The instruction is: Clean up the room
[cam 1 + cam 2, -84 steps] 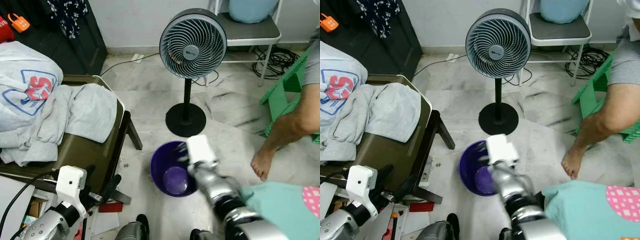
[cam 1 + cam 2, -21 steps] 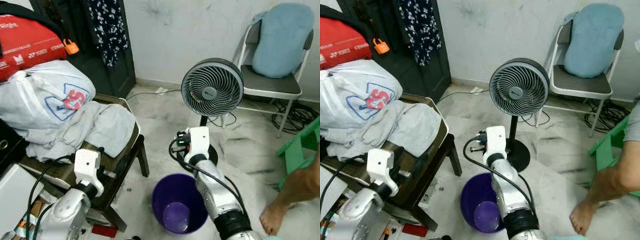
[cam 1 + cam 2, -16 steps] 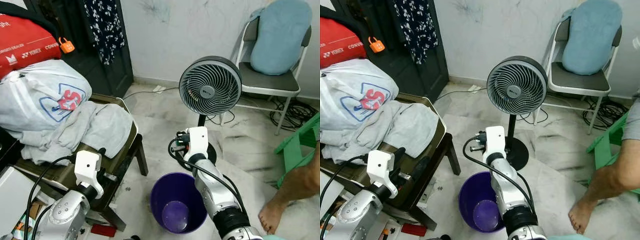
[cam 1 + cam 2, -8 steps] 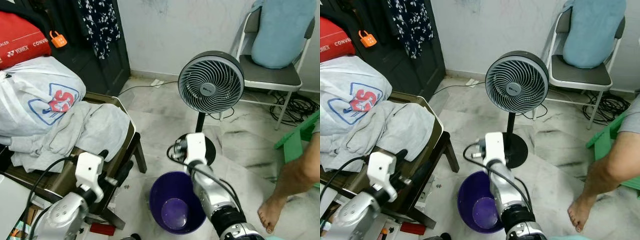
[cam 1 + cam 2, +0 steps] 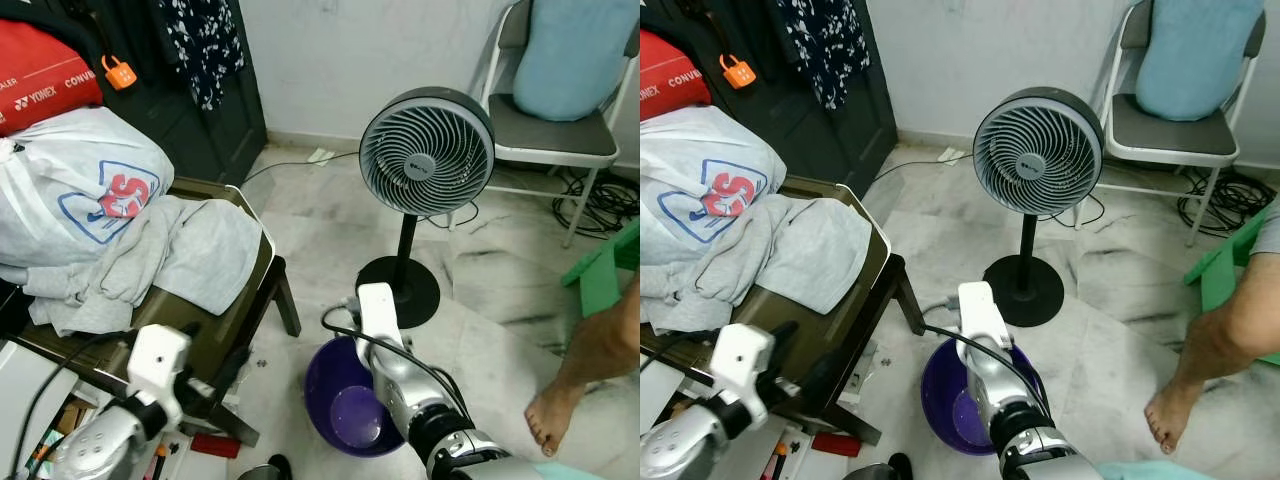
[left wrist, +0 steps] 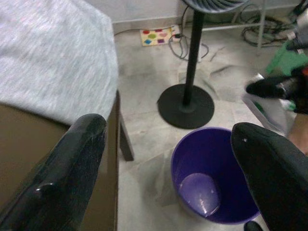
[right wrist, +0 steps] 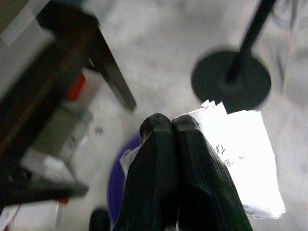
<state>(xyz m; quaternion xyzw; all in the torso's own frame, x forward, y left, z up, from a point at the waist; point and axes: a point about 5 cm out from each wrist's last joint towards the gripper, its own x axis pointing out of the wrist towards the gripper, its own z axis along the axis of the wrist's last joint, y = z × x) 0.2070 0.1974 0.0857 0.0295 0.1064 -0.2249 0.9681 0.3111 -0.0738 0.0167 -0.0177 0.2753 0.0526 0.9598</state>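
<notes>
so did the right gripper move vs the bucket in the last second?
Yes. The right gripper, shut on white paper, has moved up a little, over the purple bucket.

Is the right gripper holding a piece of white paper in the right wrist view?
Yes, the right gripper is shut on the white paper.

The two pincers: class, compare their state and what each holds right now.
The left pincer stands wide open and holds nothing; the right pincer is shut on a white paper. The left pincer hangs beside the chair draped with grey clothes; the right pincer sits over the purple bucket. Both have long black fingers and point towards the floor near the fan.
</notes>
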